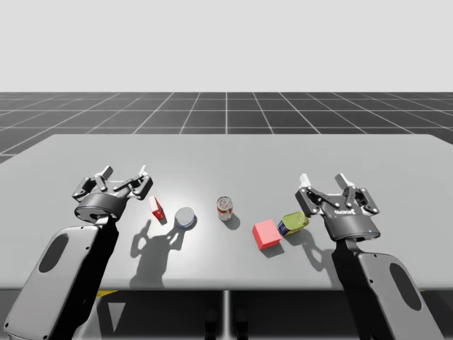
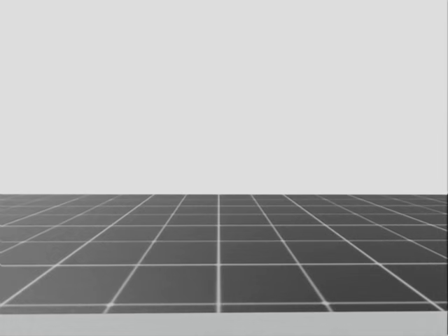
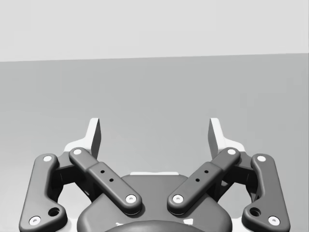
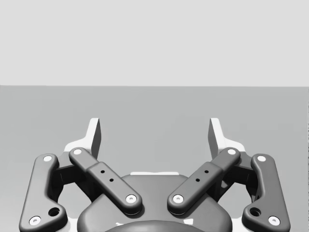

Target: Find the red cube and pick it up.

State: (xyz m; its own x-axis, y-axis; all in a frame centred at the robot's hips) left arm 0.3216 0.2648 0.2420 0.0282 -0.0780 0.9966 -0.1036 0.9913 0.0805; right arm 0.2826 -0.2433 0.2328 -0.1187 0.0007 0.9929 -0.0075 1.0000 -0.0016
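The red cube point(image 1: 266, 234) rests on the grey table point(image 1: 226, 163), right of centre and near the front edge. My right gripper point(image 1: 324, 180) hovers open to the cube's right and slightly behind it, with nothing between its fingers. My left gripper point(image 1: 124, 172) stands open over the table's left part, far from the cube. In the right wrist view the right gripper point(image 4: 154, 131) holds its jaws wide apart over bare table. The left gripper point(image 3: 154, 131) in its wrist view is likewise spread over bare table.
A green can point(image 1: 293, 223) lies on its side touching the cube's right. A small upright can point(image 1: 225, 208) stands left of the cube. A blue-sided can point(image 1: 185, 217) and a small red-and-white box point(image 1: 156, 209) sit near the left gripper.
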